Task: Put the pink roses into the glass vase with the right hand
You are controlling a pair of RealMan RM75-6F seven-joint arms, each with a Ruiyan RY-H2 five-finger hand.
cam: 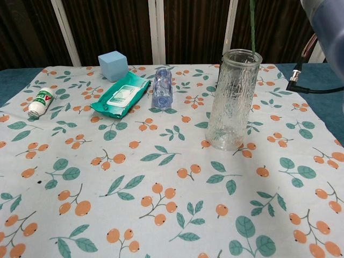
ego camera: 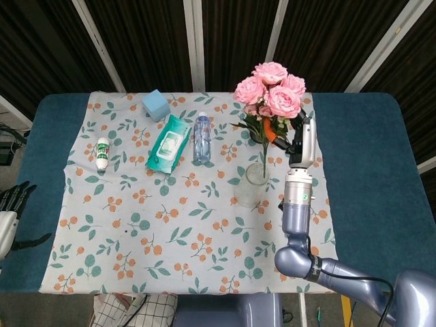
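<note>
We see the pink roses (ego camera: 269, 92) held up above the counter (ego camera: 381, 177), their blooms over the far edge of the patterned cloth (ego camera: 170, 225). The right hand (ego camera: 298, 139) is just to the right of the stems, raised on its roughly level forearm, and it grips the bunch below the blooms; the fingers themselves are too dark and crowded by leaves for us to tell how they lie. A single long green stem (ego camera: 264, 158) drops from the bunch to the mouth of the glass vase (ego camera: 252, 185), which stands upright on the cloth just left of the forearm. In the chest view that stem (cam: 251, 24) comes straight down to the rim of the vase (cam: 232, 99), on its right side; we cannot tell whether the tip is inside the rim.

Left of the vase, well apart, lie a clear water bottle (ego camera: 201, 137), a green wipes pack (ego camera: 169, 143) and a small white bottle (ego camera: 102, 153), with a blue cube (ego camera: 156, 104) near the far edge. The near half of the cloth is bare, and bare blue counter runs right of the forearm to the edge.

The left hand (ego camera: 8, 211) rests low at the left edge of the head view, beside the counter, fingers apart and holding nothing.
</note>
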